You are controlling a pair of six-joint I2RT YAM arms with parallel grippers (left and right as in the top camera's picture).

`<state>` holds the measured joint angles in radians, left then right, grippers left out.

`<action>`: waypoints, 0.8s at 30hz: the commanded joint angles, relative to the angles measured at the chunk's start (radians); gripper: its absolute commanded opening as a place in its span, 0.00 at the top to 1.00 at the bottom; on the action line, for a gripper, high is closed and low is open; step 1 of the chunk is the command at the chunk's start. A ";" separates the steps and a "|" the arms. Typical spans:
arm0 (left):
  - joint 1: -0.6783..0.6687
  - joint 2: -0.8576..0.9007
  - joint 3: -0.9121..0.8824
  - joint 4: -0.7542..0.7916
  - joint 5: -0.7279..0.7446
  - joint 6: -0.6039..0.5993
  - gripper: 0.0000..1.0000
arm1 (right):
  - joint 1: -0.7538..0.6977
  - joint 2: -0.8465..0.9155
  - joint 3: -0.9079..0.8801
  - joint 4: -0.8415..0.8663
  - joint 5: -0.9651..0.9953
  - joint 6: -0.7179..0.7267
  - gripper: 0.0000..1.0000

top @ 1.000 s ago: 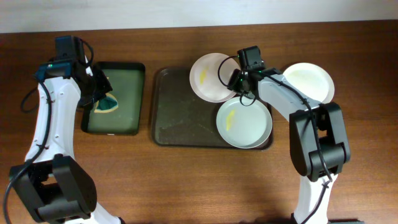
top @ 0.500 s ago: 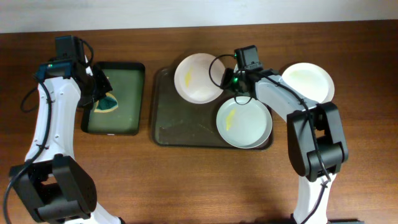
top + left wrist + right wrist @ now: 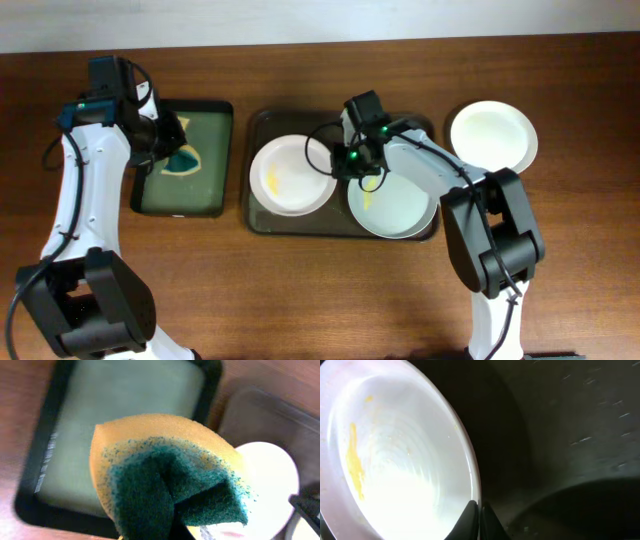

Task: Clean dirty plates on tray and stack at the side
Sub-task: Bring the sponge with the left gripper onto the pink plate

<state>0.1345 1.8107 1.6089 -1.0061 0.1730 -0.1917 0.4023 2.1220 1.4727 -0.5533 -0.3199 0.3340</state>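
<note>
The right gripper [image 3: 346, 160] pinches shut on the rim of the smeared plate [image 3: 288, 176] in the left half of the tray [image 3: 300, 222]. That thin edge grip could slip — knocking the neighbouring plate [image 3: 395, 200]. The left gripper [image 3: 170, 145], clamped on the sponge [image 3: 165, 475], might drip crossing over.

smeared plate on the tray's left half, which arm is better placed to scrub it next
Left, probably. The left hand grips the sponge above the basin beside the tray. The right hand is shut on the rim of that plate, so it is occupied.
</note>
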 commanded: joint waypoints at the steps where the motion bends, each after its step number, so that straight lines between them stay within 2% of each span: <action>1: -0.048 0.007 -0.002 -0.003 0.079 0.059 1.00 | 0.002 0.018 -0.004 -0.025 -0.001 -0.042 0.96; 2: -0.064 0.007 -0.002 -0.005 0.079 0.059 1.00 | 0.001 0.018 -0.004 -0.024 -0.001 -0.042 0.96; 3: -0.083 0.007 -0.002 -0.005 0.078 0.059 1.00 | 0.000 0.018 -0.004 -0.022 0.003 -0.042 0.87; 4: -0.107 0.007 -0.002 -0.005 0.078 0.059 1.00 | 0.000 0.018 -0.004 -0.016 0.011 -0.042 0.71; 5: -0.129 0.007 -0.002 -0.004 0.074 0.059 1.00 | 0.000 0.018 -0.004 -0.011 0.015 -0.043 0.63; 6: -0.149 0.007 -0.002 -0.003 0.066 0.059 1.00 | 0.000 0.018 -0.004 -0.008 0.018 -0.043 0.62; 10: -0.196 0.007 -0.002 0.003 0.056 0.051 1.00 | 0.001 0.018 -0.004 -0.004 0.018 -0.042 0.62; 15: -0.217 0.007 -0.002 0.003 0.056 0.047 1.00 | 0.024 0.018 -0.004 0.000 0.018 -0.042 0.79; 19: -0.217 0.007 -0.002 0.000 0.066 0.047 1.00 | 0.050 0.019 -0.004 0.005 0.048 -0.038 0.85; 24: -0.225 0.008 -0.008 -0.003 0.101 0.048 1.00 | 0.072 0.031 -0.004 0.005 0.089 -0.038 0.85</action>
<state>-0.0792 1.8107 1.6081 -1.0084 0.2371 -0.1532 0.4553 2.1265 1.4723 -0.5499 -0.2665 0.2951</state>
